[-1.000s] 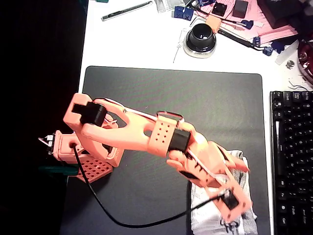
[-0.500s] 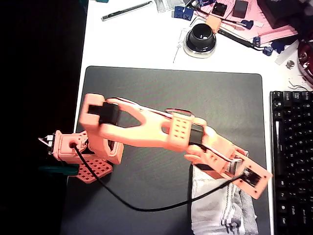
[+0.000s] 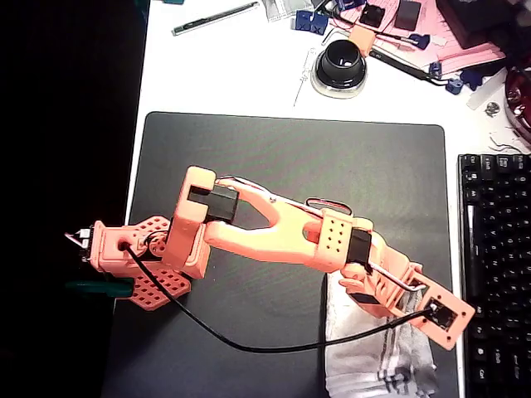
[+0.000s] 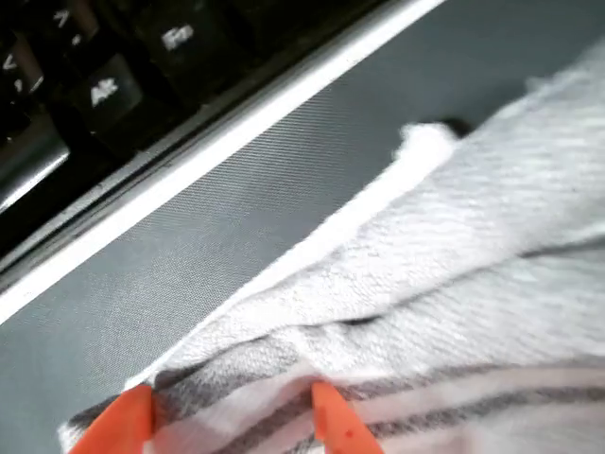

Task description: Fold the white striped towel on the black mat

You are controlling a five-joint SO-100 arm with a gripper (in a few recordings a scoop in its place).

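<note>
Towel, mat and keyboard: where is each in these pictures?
towel (image 3: pixel 365 352), overhead view, its wrinkled middle.
mat (image 3: pixel 290 157), overhead view, bare upper area.
keyboard (image 3: pixel 498 249), overhead view, its keys.

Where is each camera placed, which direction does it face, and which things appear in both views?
Overhead view: fixed above the table, facing straight down on the black mat; the whole orange arm shows, its base at picture left, its gripper over the white striped towel.
Wrist view: rides on the gripper, looking low across the white striped towel toward the keyboard; two orange fingertips show at the bottom edge with cloth between them.
Shared: the towel, the black mat and the keyboard.
</note>
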